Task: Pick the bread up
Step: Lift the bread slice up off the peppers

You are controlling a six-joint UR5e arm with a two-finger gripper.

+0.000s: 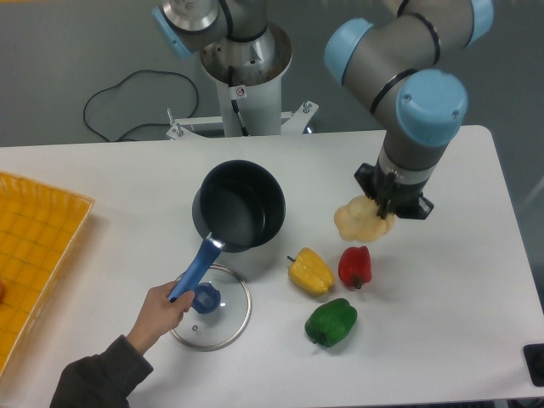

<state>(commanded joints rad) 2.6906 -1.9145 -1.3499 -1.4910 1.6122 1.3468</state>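
Though its upper right edge is tucked under the wrist of the arm, the bread (363,221) shows plainly as a pale, lumpy bun hanging clear of the white table (442,340), above and a little right of the peppers. The gripper (384,211) itself is mostly hidden: only a dark flange and bits of black finger peek out beneath the grey arm and its blue cap, so how the jaws stand cannot be read directly. What can be seen is that the bun sits tight against the fingers, protruding down and to the left of them, with nothing else under it, so the gripper is clamped on the bread.

Below it on the table stand three peppers close together: a red pepper (355,267) nearest beneath the bun, a yellow pepper (310,271) just to its left, and a green pepper (331,322) in front of both. None of them touches the bread.

Farther left is a black saucepan (241,204) with a blue handle (196,269). A person's hand (160,309), its dark sleeve cut off at the bottom edge, grips the end of that handle. Beside the hand lies a glass lid (218,314) with a blue knob, partly covered by the fingers. A yellow tray (38,246) is cut off at the left edge.
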